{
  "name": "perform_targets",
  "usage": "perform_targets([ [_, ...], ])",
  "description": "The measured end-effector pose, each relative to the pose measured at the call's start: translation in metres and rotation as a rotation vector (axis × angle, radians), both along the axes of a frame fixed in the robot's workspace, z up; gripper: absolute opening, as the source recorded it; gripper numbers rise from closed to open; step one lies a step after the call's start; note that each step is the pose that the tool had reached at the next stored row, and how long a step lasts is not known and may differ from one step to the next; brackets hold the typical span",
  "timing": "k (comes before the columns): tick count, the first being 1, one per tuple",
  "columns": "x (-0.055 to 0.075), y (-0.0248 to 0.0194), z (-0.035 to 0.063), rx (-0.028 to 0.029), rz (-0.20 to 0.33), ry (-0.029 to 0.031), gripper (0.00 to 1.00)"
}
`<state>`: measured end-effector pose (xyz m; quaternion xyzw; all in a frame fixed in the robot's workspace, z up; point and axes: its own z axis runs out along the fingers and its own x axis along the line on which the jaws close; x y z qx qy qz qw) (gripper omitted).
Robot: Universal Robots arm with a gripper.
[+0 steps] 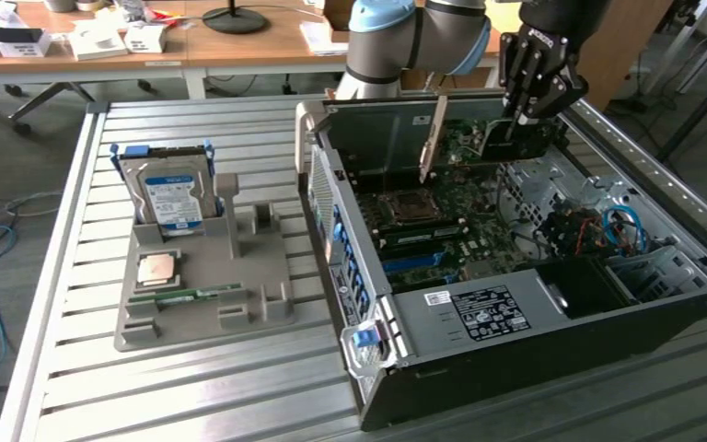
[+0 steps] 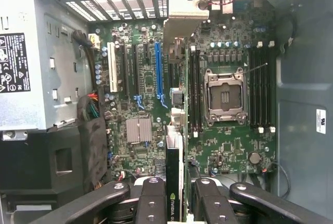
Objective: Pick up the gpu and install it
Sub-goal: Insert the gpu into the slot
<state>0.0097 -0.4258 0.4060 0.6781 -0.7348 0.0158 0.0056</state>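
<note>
My gripper is shut on the gpu and holds it on edge inside the open computer case, just above the motherboard. The card's silver end bracket stands upright near the case's rear wall. In the wrist view the gpu is seen edge-on between my two black fingers, running over the board between the blue expansion slot and the empty CPU socket. Whether the card's lower edge touches a slot is hidden.
A grey holder tray on the slatted metal table, at the exterior view's left, carries a hard drive, a CPU chip and a memory stick. The power supply and cables crowd the case's near end.
</note>
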Motion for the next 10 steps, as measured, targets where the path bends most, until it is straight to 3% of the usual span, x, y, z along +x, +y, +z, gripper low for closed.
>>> perform_targets([
  [10,0.0000,0.0000,-0.0014,0.0005,0.000,-0.0001,0.26],
])
